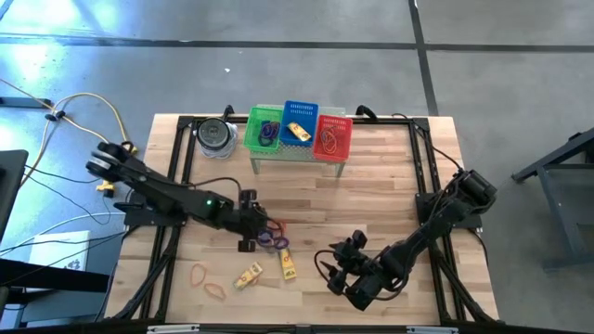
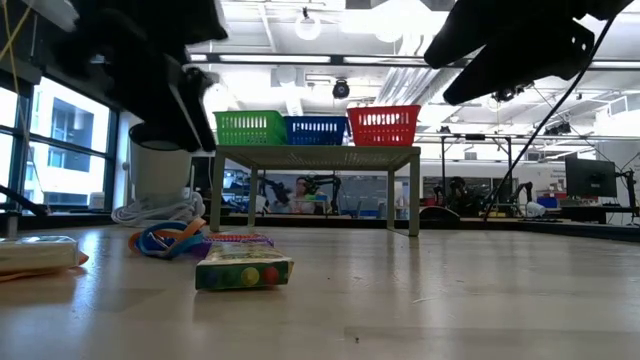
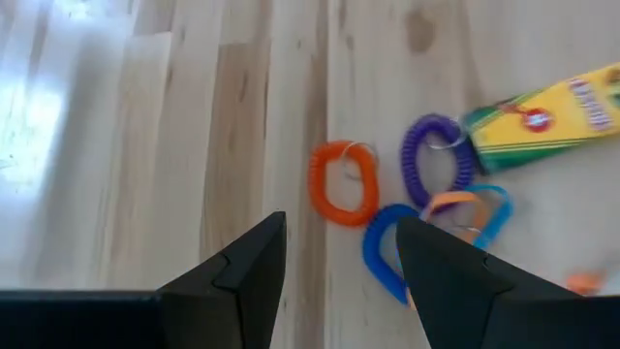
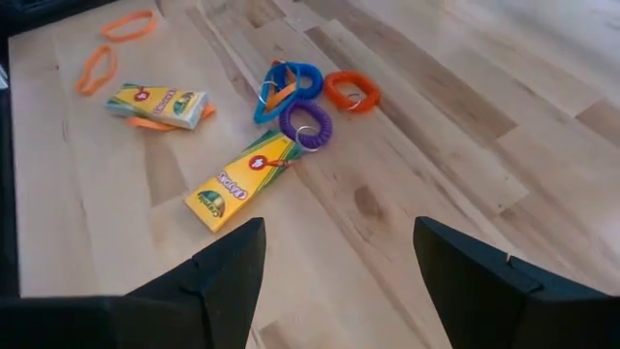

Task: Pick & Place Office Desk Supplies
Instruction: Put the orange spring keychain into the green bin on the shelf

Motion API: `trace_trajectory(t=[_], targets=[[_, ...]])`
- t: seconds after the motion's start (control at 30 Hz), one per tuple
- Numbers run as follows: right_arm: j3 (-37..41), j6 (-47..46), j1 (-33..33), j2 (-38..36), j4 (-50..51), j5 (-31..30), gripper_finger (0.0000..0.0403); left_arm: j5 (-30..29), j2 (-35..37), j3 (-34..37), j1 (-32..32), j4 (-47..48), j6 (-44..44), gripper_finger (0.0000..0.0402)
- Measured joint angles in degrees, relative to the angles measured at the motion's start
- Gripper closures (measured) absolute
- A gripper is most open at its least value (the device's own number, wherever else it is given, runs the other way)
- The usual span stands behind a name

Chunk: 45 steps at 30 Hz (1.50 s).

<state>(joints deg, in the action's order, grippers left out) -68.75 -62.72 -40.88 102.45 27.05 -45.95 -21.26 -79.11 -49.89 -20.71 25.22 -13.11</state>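
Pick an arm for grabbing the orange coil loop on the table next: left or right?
Left. The left pincer hangs open right beside the coil cluster, and its wrist view shows the orange coil loop just ahead of the fingers. The right pincer, also open, sits farther off, with a crayon box in between.

Two dark jointed arms, green indicator light on left arm (image 1: 176, 199), angular black fingers (image 3: 242, 276)

Wooden table (image 1: 390, 186), black frame rails along edges. Small mesh stand (image 1: 299, 154) at far edge, well beyond both grippers; green basket (image 1: 264, 130), blue basket (image 1: 299, 122), red basket (image 1: 333, 135) side by side on top. Round grey lidded tin (image 1: 216, 135) just beside stand. Yellow cable (image 1: 88, 102) on floor.
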Motion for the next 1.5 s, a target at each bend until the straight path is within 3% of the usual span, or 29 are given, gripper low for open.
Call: trace_trajectory(t=[0.43, 0.7, 0.9, 1.17, 1.3, 1.5], targets=[[0.0, 4.3, 0.5, 0.0, -2.9, -0.1, 0.0151, 0.2, -8.9, 0.7, 5.9, -9.2, -10.6, 0.0213], [0.0, 4.3, 0.0, 0.0, -2.9, 0.0, 0.0151, -0.4, -15.8, 0.7, 3.7, -12.2, -14.3, 0.0213], [0.0, 4.3, 0.0, 0.0, -3.0, 0.0, 0.0151, -7.3, -20.6, 0.6, 2.4, -14.3, -17.2, 0.0213], [0.0, 4.5, 0.1, 0.0, -3.4, -0.1, 0.0151, -6.6, -23.2, 0.4, 2.4, -11.8, -21.8, 0.0214], [0.0, 4.5, 0.1, 0.0, -3.5, -0.1, 0.0151, -6.1, -23.3, 0.4, 2.4, -9.8, -23.0, 0.0238], [0.0, 4.5, 0.1, 0.0, -3.5, -0.1, 0.0151, -3.6, -23.4, 0.4, 2.4, -9.1, -23.1, 0.032]])
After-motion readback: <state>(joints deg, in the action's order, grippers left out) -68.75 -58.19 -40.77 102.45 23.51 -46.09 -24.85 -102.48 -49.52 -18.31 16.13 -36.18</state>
